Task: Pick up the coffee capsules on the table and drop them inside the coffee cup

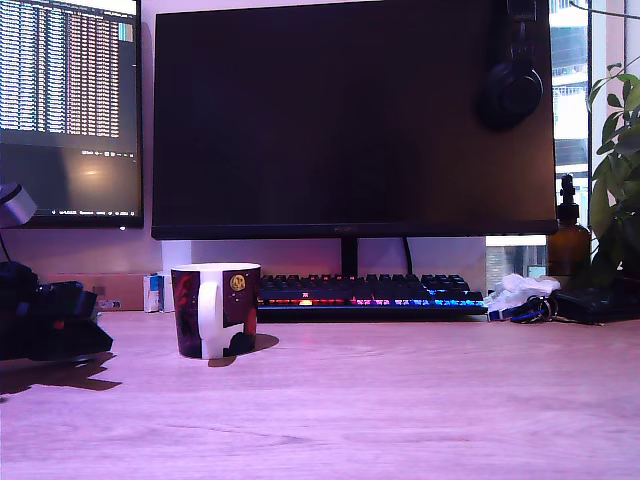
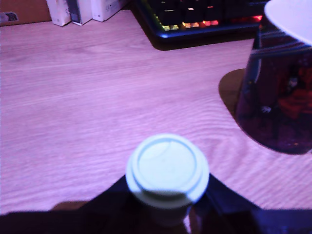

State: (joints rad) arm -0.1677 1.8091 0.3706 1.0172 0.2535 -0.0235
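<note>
The coffee capsule [image 2: 167, 168], a pale grey-cream pod with a wide round rim, fills the near part of the wrist view, its flat end towards the camera. My gripper [image 2: 167, 202] is shut on it, a dark finger pressing on each side of its body. The coffee cup [image 1: 215, 310], dark red and black with a white handle and a gold emblem, stands upright on the wooden table; its wall and white rim [image 2: 282, 92] show close beside the capsule. In the exterior view my dark gripper [image 1: 85, 328] sits low at the far left, left of the cup. The capsule is hidden there.
A backlit keyboard [image 1: 370, 292] lies behind the cup under a large dark monitor [image 1: 350, 120]. Small white boxes [image 2: 73, 9] stand at the back. Keys and crumpled tissue [image 1: 520, 298], a brown bottle [image 1: 568, 235] and a plant [image 1: 620, 170] crowd the exterior view's right.
</note>
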